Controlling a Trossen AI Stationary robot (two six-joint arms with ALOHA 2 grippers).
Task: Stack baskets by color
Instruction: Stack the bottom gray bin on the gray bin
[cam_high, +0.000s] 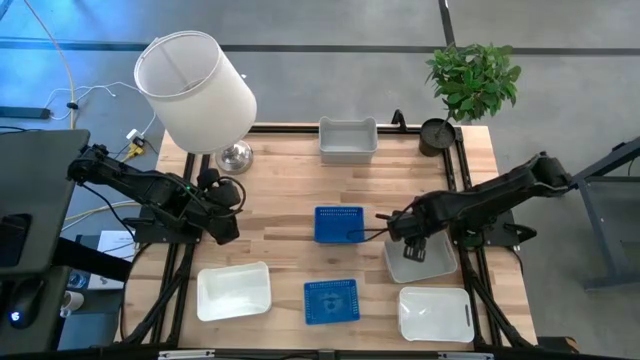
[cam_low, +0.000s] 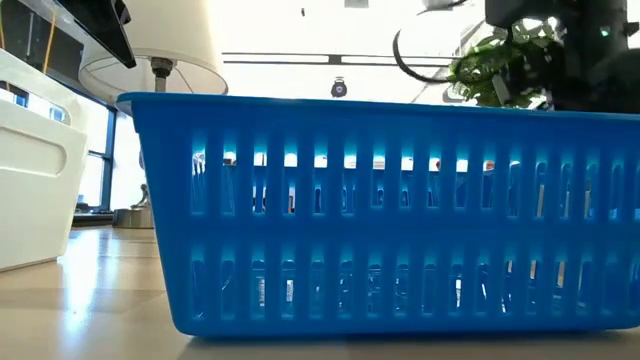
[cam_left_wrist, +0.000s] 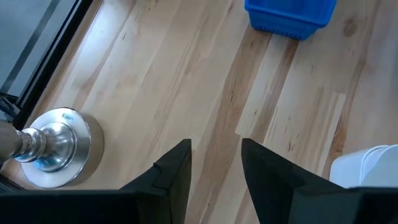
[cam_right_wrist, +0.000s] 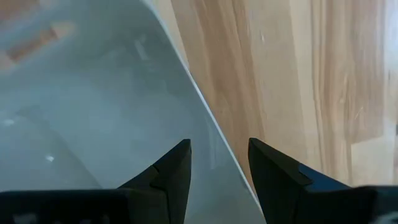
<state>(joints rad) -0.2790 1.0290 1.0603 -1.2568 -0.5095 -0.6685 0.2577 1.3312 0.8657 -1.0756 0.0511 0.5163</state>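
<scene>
Two blue baskets rest on their bottoms on the wooden table: one at the middle (cam_high: 339, 224), one nearer the front edge (cam_high: 331, 300). A grey basket stands at the far middle (cam_high: 348, 138), white ones at the near left (cam_high: 234, 290) and the near right (cam_high: 435, 312). Another grey basket (cam_high: 420, 260) lies under my right gripper (cam_high: 415, 245). That gripper is open and points down. In the right wrist view its fingers stand on either side of this basket's side wall (cam_right_wrist: 199, 106) without visibly touching it. My left gripper (cam_high: 222, 215) hangs open over bare table left of the middle blue basket.
A lamp with a big white shade (cam_high: 195, 90) and a metal foot (cam_left_wrist: 53, 146) stands at the far left. A potted plant (cam_high: 470, 85) stands at the far right corner. Bare wood lies between the lamp and the middle blue basket (cam_left_wrist: 289, 15).
</scene>
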